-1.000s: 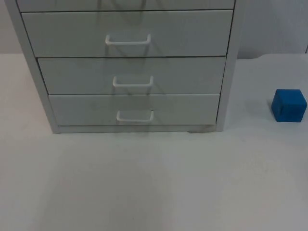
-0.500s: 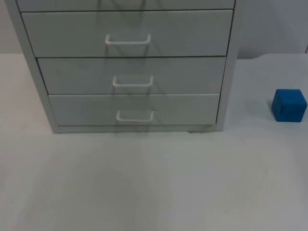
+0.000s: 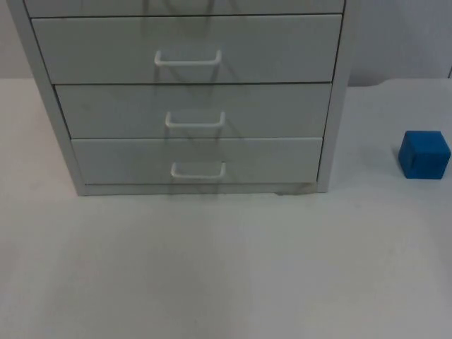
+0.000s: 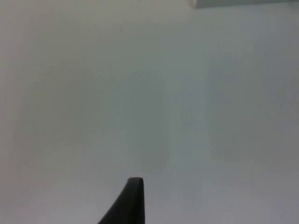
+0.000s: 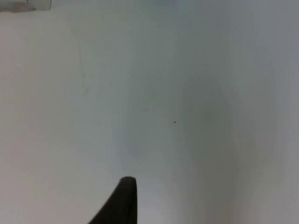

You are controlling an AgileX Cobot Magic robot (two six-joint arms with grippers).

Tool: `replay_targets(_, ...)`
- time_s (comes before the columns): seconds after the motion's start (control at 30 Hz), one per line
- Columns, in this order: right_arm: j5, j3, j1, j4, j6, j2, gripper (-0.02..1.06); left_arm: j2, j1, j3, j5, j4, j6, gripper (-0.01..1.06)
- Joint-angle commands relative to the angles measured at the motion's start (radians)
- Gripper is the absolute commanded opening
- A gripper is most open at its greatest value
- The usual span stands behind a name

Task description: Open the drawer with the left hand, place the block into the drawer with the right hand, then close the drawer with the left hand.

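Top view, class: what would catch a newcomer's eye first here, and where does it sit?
The blue block stands out most, alone on the white table to the right of the cabinet. The pale grey cabinet stands at the back of the table, its drawers all shut, each with a white handle at its middle. In each wrist view a black fingertip hangs over bare table: the left gripper and the right gripper.

The cabinet (image 3: pixel 191 99) ran off the top view's upper edge, so its uppermost drawer (image 3: pixel 183 7) showed as a mere strip. Each wrist view gave one black fingertip (image 4: pixel 128 203), perhaps half of each gripper; the jaws' stance could not be told.
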Motion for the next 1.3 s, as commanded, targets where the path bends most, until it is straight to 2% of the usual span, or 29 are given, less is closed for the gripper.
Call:
replay_targets(0.0, -0.019, -0.006, 0.003, -0.003, 0.002, 0.000, 1.04, 0.011, -0.004, -0.007, -0.014, -0.123, 0.110, 1.05)
replay_targets(0.1, -0.016, -0.006, 0.003, -0.003, 0.002, 0.000, 1.04, 0.064, -0.004, -0.030, 0.039, -0.293, 0.270, 1.00)
replay_targets(0.2, -0.012, -0.006, 0.003, -0.003, 0.002, 0.000, 1.04, 0.107, -0.013, -0.057, 0.064, -0.332, 0.316, 0.94)
replay_targets(0.3, -0.010, -0.006, 0.003, -0.003, 0.002, 0.000, 1.04, 0.175, -0.072, -0.106, 0.064, -0.328, 0.315, 0.86)
replay_targets(0.33, -0.010, -0.006, 0.003, -0.003, 0.002, 0.000, 1.04, 0.175, -0.072, -0.106, 0.064, -0.328, 0.315, 0.86)
replay_targets(0.47, -0.025, -0.006, 0.003, -0.003, 0.002, 0.000, 1.04, 0.274, -0.228, -0.183, 0.033, -0.306, 0.315, 0.86)
replay_targets(0.5, -0.025, -0.006, 0.003, -0.003, 0.002, 0.000, 1.04, 0.274, -0.228, -0.183, 0.033, -0.306, 0.315, 0.86)
replay_targets(0.57, -0.049, -0.006, 0.003, -0.003, -0.003, 0.000, 1.04, 0.348, -0.354, -0.229, -0.016, -0.210, 0.272, 0.86)
replay_targets(0.6, -0.061, -0.006, 0.003, -0.003, -0.003, 0.000, 1.04, 0.358, -0.383, -0.238, -0.027, -0.192, 0.260, 0.86)
replay_targets(0.63, -0.075, -0.006, 0.003, -0.003, -0.003, 0.000, 1.04, 0.405, -0.470, -0.263, -0.060, -0.093, 0.211, 0.86)
replay_targets(0.67, -0.075, -0.006, 0.003, -0.003, -0.003, 0.000, 1.04, 0.405, -0.470, -0.263, -0.060, -0.093, 0.211, 0.86)
replay_targets(0.8, -0.067, -0.006, 0.003, -0.003, -0.003, 0.000, 1.04, 0.523, -0.676, -0.295, -0.110, 0.209, 0.103, 0.86)
replay_targets(0.83, -0.067, -0.006, 0.003, -0.003, -0.003, 0.000, 1.04, 0.523, -0.676, -0.295, -0.110, 0.209, 0.103, 0.86)
replay_targets(0.97, -0.062, -0.006, 0.003, -0.003, -0.003, 0.000, 1.04, 0.624, -0.839, -0.295, -0.143, 0.469, 0.060, 0.86)
replay_targets(1.13, -0.062, -0.006, 0.003, -0.003, -0.003, 0.000, 1.04, 0.705, -0.926, -0.295, -0.205, 0.673, -0.021, 0.86)
replay_targets(1.27, -0.062, -0.006, 0.003, -0.003, -0.003, 0.000, 1.04, 0.749, -0.922, -0.295, -0.257, 0.717, -0.038, 0.86)
